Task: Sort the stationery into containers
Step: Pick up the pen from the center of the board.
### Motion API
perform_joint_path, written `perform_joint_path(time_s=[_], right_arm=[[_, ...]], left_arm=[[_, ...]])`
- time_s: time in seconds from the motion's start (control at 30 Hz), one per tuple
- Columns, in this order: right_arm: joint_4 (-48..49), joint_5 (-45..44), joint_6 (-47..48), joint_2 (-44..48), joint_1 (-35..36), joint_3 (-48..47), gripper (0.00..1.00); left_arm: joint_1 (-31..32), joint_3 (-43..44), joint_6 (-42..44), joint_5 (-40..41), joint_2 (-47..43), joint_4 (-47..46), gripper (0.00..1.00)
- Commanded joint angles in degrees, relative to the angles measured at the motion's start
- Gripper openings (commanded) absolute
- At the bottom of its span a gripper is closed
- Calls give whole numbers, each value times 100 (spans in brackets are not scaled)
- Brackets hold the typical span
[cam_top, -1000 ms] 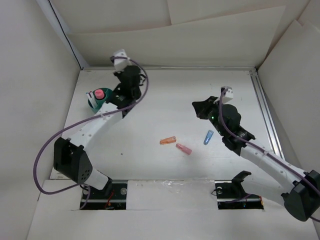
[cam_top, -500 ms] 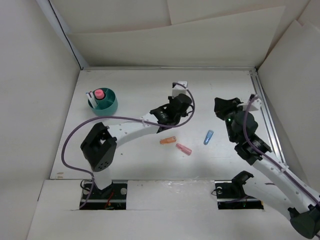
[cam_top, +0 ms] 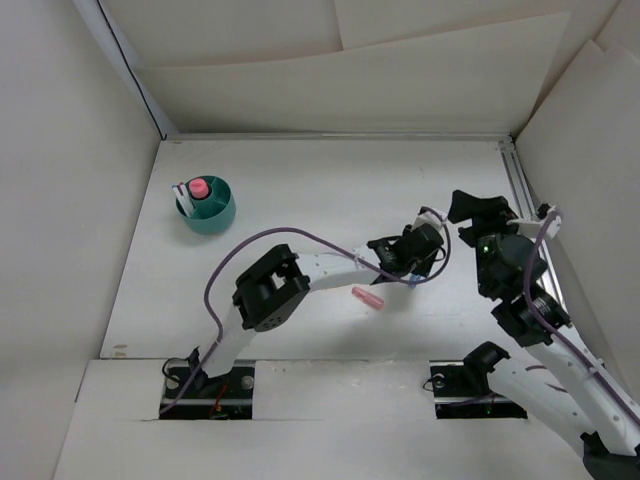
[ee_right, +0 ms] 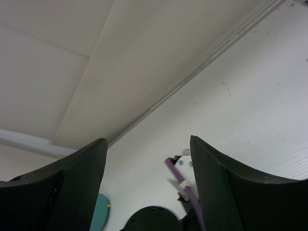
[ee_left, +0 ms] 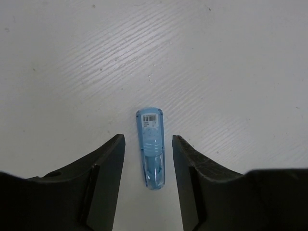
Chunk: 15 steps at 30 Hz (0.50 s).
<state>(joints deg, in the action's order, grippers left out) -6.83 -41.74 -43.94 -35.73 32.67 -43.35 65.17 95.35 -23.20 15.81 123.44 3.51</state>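
Left pincer [ee_left: 147,140] reached blue piece [ee_left: 151,149]; pink piece [cam_top: 367,296] beside.

Light-blue piece [ee_left: 150,148] was translucent with a white barcode label, pink piece [cam_top: 367,296] was pale rose, cup [cam_top: 222,217] was teal, its pink-capped pen [cam_top: 199,187] dark-bodied, table [cam_top: 300,190] off-white, faintly grained, cable [cam_top: 262,236] purple, left gripper [ee_left: 147,140] matte black.

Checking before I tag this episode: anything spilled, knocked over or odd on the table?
Nothing damaged or spilled. The round teal plastic cup stands upright. Only oddity: the left gripper reaches far across to the right, straddling the short light-blue marker piece; a short pink piece lies loose nearby.
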Motion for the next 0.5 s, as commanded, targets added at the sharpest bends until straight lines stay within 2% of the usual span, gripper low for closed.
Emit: perform_joint_path(time_s=[0.0, 0.1, 0.47], right_arm=[[-187, -195, 34, 259, -32, -367, 76], [-187, -256, 35, 460, -32, -367, 76], [-29, 200, 228, 329, -32, -420, 76]], left_arm=[[-83, 598, 70, -455, 154, 246, 41], [-83, 782, 70, -509, 295, 247, 46], [-83, 1407, 316, -386, 953, 721, 44]])
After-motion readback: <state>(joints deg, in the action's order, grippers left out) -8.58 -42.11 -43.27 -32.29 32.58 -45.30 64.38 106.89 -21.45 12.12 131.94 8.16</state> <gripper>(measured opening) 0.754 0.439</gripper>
